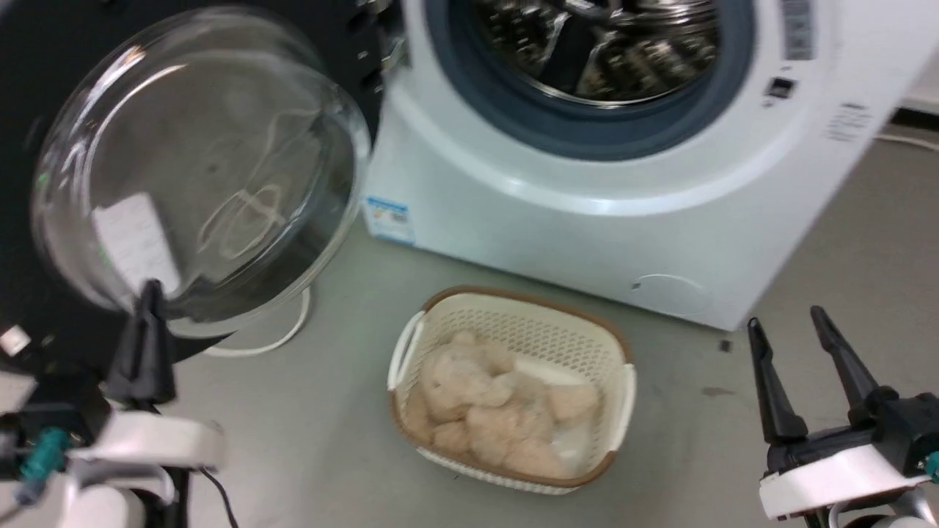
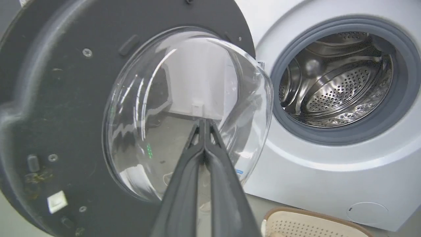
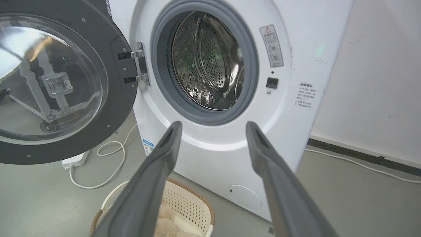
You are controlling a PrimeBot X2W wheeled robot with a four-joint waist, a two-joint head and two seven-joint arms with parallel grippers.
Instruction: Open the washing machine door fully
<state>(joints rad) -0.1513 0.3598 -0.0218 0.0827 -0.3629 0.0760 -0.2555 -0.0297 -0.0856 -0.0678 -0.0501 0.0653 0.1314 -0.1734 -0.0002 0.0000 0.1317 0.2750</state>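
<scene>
- The large white boxy front-loading washing machine [image 1: 587, 220] is faced by both hands. Its perforated steel drum [image 1: 601, 51] is laid bare, because the opening is already uncovered.
- The washing machine door [image 1: 198, 169], a round glossy black disc with a bulging clear glass bowl at its centre, is carried on a metal hinge [image 3: 141, 64] beside the opening. It is swung well out, with its inner face turned towards the robot. It lies straight ahead of the left hand's tips and far off to the left of the right hand. How much swing remains cannot be told.
- A cream perforated plastic basket [image 1: 620, 396] with a brown rim, filled with beige fluffy items, is set on the floor [image 1: 330, 411] between the two hands. It is judged to lie outside the door's arc.
- The left hand [image 1: 152, 293] is closed with nothing gripped and is pointed at the bowl. It is judged to be shaped this way for pushing the door wider. Whether the bowl is touched cannot be told.
- The right hand [image 1: 785, 317] is held open and empty, apart from the door, probably parked out of the way.
</scene>
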